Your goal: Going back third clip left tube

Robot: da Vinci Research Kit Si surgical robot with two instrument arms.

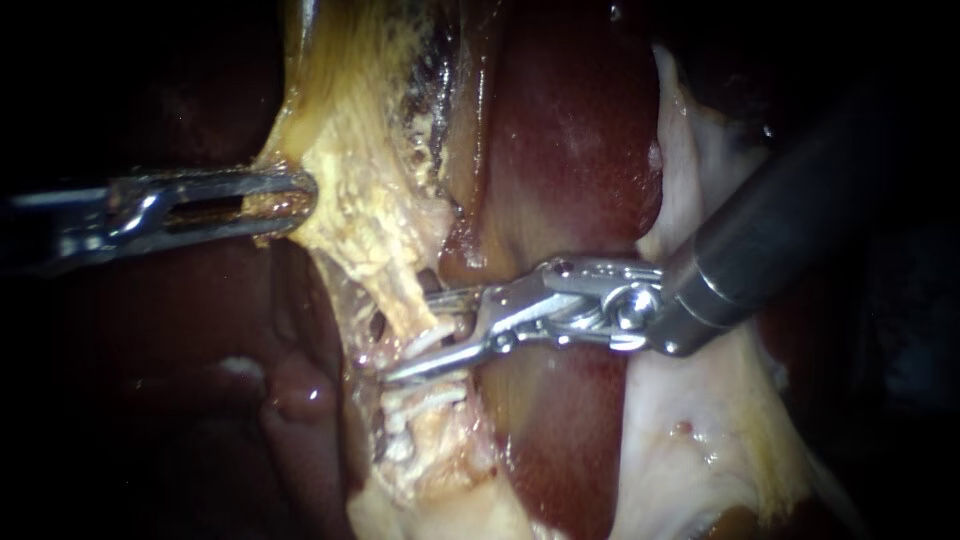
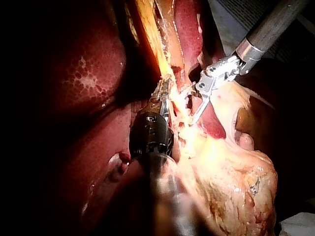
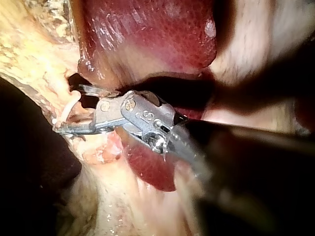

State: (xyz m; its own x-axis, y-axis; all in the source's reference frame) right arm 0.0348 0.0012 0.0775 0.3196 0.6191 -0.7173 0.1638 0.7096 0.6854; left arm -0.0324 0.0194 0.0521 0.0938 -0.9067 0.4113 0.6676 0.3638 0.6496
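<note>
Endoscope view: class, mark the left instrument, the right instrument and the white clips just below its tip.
left instrument (image 1: 300,200), endoscope view, end effector tip, shut on yellow tissue (image 1: 350,130).
right instrument (image 1: 412,338), endoscope view, gap between its open end effector tips.
white clips (image 1: 428,398), endoscope view, middle of one clip's band.

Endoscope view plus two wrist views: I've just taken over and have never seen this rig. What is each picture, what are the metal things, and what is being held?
The wide picture is the endoscope's close look at the tissue; the dark red mass is the liver. The other two pictures come from cameras on each instrument's arm, so each shows its own instrument coming in, the left one from the bottom edge and the right one from the right edge. The left instrument enters from the left, and its jaws are shut on yellowish tissue. The right instrument enters from the upper right. Its jaws are open on either side of a pale tube that carries white clips. It grips nothing.
</note>
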